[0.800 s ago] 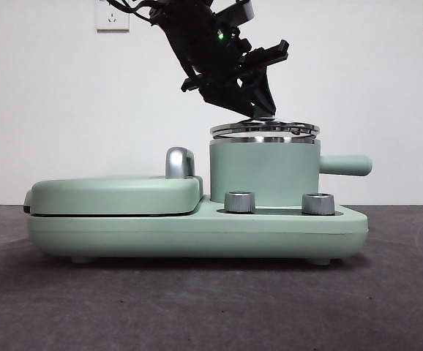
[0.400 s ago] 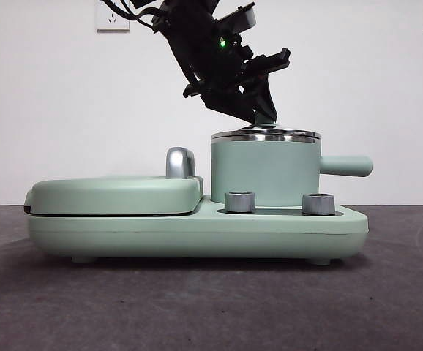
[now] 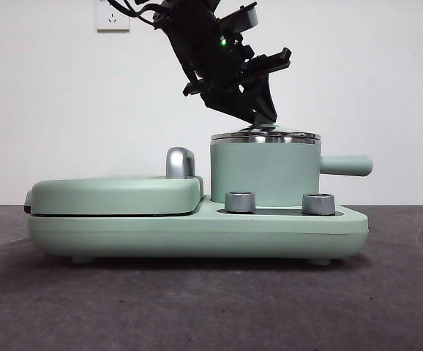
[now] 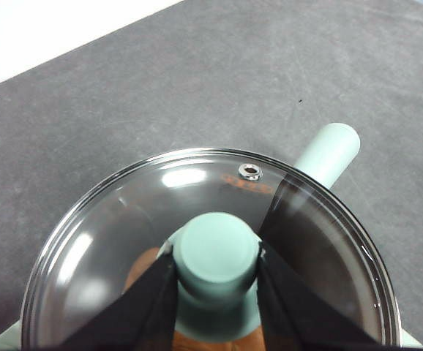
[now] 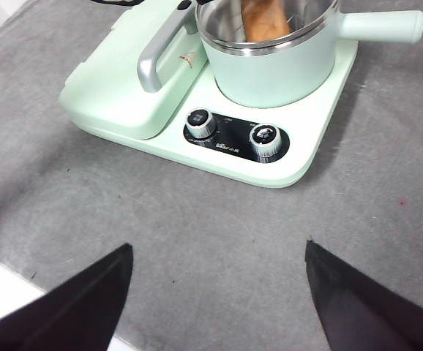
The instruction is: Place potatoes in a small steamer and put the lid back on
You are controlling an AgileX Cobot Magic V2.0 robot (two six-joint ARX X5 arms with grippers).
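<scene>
The mint-green steamer pot [image 3: 264, 172] stands on the right half of the cooker base, its side handle [image 3: 347, 164] pointing right. The glass lid [image 3: 265, 135] sits flat on the pot's steel rim. My left gripper [image 3: 264, 117] comes down from above and is shut on the lid's green knob [image 4: 216, 252], one jaw touching each side. The orange-brown potato [image 5: 266, 18] lies inside the pot and shows through the glass in the left wrist view [image 4: 142, 272]. My right gripper [image 5: 219, 248] is open and empty, well back from the cooker over the grey table.
The flat griddle cover [image 3: 116, 194] with its chrome handle [image 3: 178, 162] takes up the left half of the base. Two steel dials [image 3: 240, 202] [image 3: 317, 203] face the front. A white wall stands behind.
The lid, held just above the rim a second ago, has come down onto the pot. The left gripper followed it down and stays on the knob.
</scene>
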